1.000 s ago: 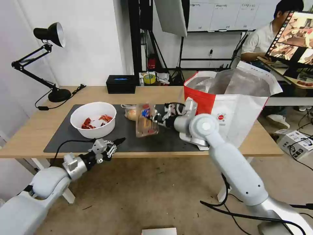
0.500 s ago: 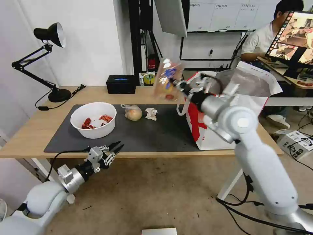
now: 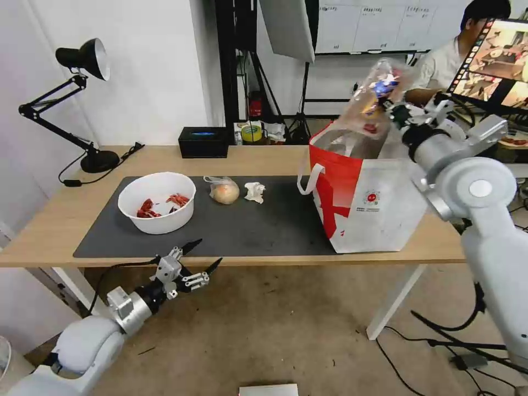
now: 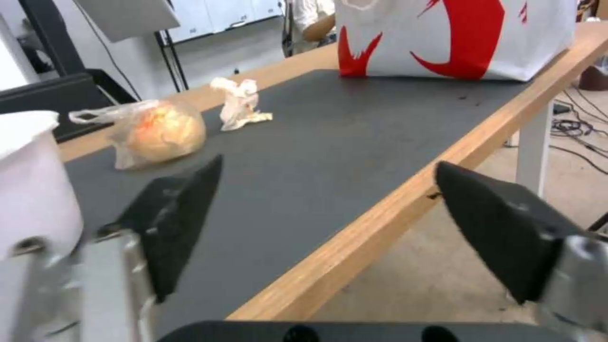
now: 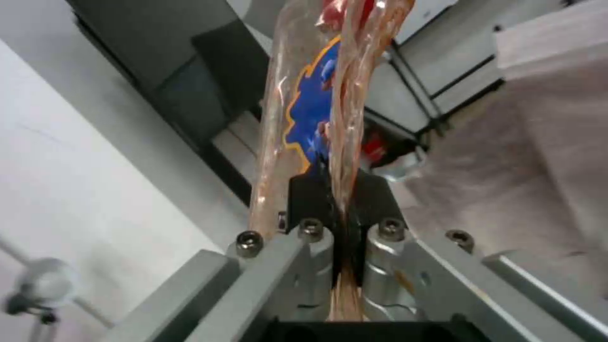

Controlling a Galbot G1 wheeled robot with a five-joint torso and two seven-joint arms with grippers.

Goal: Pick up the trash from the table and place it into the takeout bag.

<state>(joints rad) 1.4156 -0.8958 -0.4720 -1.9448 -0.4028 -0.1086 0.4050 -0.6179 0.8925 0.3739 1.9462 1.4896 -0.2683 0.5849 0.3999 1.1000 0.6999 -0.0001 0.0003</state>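
Observation:
My right gripper (image 3: 391, 108) is shut on the clear hinged plastic tray (image 3: 369, 99), holding it in the air just above the open mouth of the white-and-red takeout bag (image 3: 367, 202). In the right wrist view the tray (image 5: 323, 99) is pinched between the black pads (image 5: 310, 197). On the dark mat (image 3: 236, 231) of the table (image 3: 49, 220) lie the white bowl with red shell scraps (image 3: 157, 201), the clear bag with a tan bun (image 3: 224, 191) and the crumpled tissue (image 3: 254, 192). My left gripper (image 3: 201, 256) hangs open in front of the table's near edge, just above tabletop height.
A black desk lamp (image 3: 82, 104) stands at the table's back left and a black rectangular box (image 3: 204, 142) at the back edge. The takeout bag fills the table's right end. A white table leg (image 3: 393, 301) stands below it.
My right arm has lifted the tray off the mat and swung it up and right to above the bag's mouth. My left gripper has dropped lower and opened wider.

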